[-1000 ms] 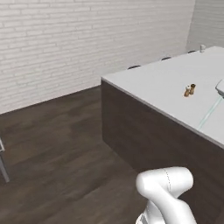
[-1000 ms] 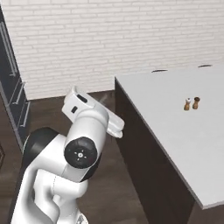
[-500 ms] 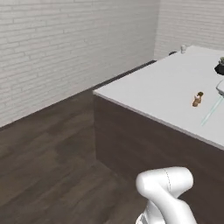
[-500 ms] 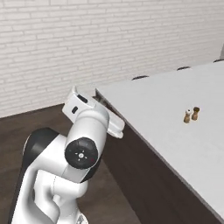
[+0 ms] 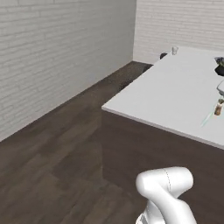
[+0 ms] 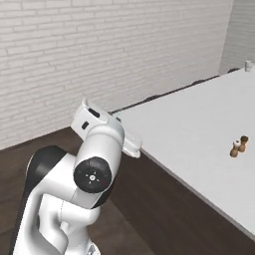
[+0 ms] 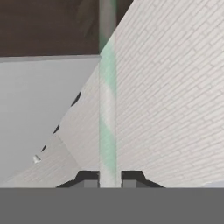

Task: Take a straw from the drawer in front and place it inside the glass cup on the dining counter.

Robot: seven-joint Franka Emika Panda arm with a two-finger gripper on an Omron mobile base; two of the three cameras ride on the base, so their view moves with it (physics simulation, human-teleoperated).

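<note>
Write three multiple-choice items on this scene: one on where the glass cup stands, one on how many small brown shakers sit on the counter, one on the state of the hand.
1. Where does the glass cup stand?
A. on the floor by the brick wall
B. at the far end of the dining counter
C. beside the two shakers

2. How many small brown shakers sit on the counter top?
A. two
B. four
C. none

3. What is the hand doing?
A. hanging open with nothing in it
B. shut on a spoon
C. shut on the straw

Answers:
1 B: the left base view shows the cup near the far edge, well away from the shakers.
2 A: the right base view shows a pair standing close together.
3 C: in the hand view the pale green straw rises from between the two dark finger tips.
</note>
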